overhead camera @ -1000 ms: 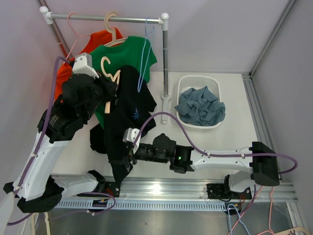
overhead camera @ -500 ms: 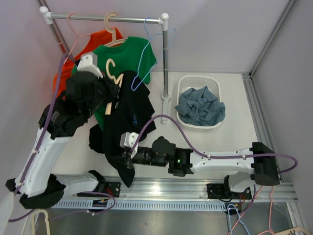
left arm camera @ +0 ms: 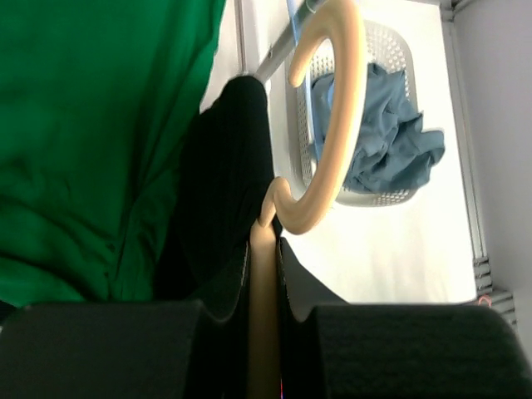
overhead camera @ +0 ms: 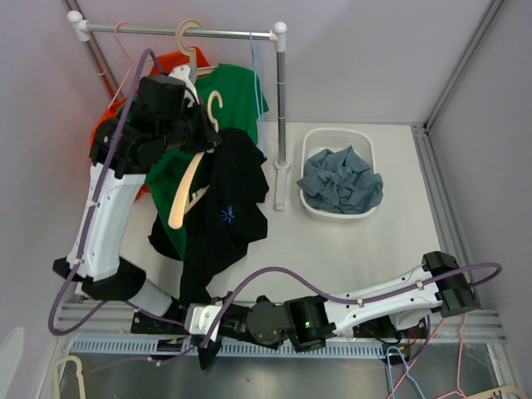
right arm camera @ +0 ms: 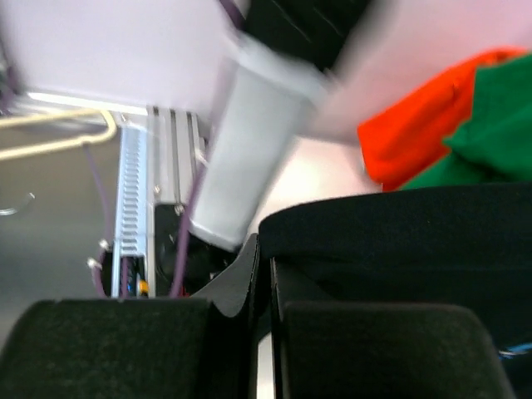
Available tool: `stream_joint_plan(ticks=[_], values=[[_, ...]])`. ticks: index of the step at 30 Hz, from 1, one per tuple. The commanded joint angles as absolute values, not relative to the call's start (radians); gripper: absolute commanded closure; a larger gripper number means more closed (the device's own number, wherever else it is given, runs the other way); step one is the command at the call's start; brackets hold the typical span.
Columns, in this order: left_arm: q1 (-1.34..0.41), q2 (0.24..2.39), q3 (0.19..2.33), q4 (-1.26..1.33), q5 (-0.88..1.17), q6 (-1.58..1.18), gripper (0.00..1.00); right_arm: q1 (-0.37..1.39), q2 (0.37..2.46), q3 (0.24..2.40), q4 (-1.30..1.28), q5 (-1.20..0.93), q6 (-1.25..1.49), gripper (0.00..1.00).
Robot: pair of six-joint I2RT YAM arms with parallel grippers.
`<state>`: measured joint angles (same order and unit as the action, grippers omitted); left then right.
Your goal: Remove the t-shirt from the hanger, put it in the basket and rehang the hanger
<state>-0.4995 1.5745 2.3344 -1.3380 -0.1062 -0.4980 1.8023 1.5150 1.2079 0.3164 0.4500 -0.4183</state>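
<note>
- At the near edge, above the bench [overhead camera: 357, 241], the right hand [overhead camera: 204, 345] is clamped shut on the lower edge of the black t-shirt [overhead camera: 229, 208]. The wrist view shows dark cloth lying across its closed fingertips [right arm camera: 249, 262].
- The shirt hangs stretched in a long point from left of centre down toward that hand, passing just beside the base of the left arm [overhead camera: 104, 278].
- One pale arm of the wooden hanger [overhead camera: 184, 189] shows bare on the shirt's left side. The rest of the hanger is under the cloth.
- The left hand [left arm camera: 264, 249] is closed tight on the hanger's neck, just below the hook, which is off the rail.
- A green t-shirt [overhead camera: 237, 91] hangs directly behind the black one, touching it, with an orange t-shirt [overhead camera: 170, 60] further left.
- To the right, a white basket [overhead camera: 332, 131] sits on the bench holding a crumpled blue-grey cloth [overhead camera: 341, 179].
- Farthest, the rail [overhead camera: 224, 33] and its post [overhead camera: 283, 108] carry a blue wire hanger [overhead camera: 253, 58].
</note>
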Motion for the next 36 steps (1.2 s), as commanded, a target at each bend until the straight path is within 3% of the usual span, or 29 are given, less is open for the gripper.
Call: stream_joint_plan(ticks=[1,3,6,14,21,26,30,34,36], values=[[-0.512,1.375,2.105,-1.134,-0.061,-0.494,0.99,1.778,1.488,1.180,0.290,0.479,-0.347,1.00],[-0.528,1.128,1.801,-0.906,-0.017,-0.506,0.99,1.674,1.412,1.158,0.281,0.434,-0.261,1.00],[-0.531,0.864,1.556,-0.717,0.026,-0.509,0.99,1.553,1.330,1.115,0.285,0.344,-0.135,1.00],[-0.534,0.470,1.142,-0.379,0.096,-0.462,1.00,1.263,1.348,1.212,0.103,0.239,0.194,1.00],[-0.534,0.405,1.146,-0.376,0.242,-0.474,0.99,1.033,1.463,1.359,-0.092,0.201,0.311,1.00],[-0.535,0.399,1.210,-0.607,0.244,-0.480,1.00,0.921,1.420,1.383,-0.026,0.233,0.279,1.00],[-0.534,0.319,1.195,-0.695,0.192,-0.460,0.99,0.835,1.454,1.480,-0.133,0.227,0.265,1.00],[-0.535,0.308,1.207,-0.701,0.106,-0.431,0.99,0.863,1.407,1.437,-0.143,0.146,0.281,1.00],[-0.535,0.349,1.213,-0.663,0.068,-0.426,0.99,0.914,1.318,1.387,-0.166,0.208,0.299,1.00]])
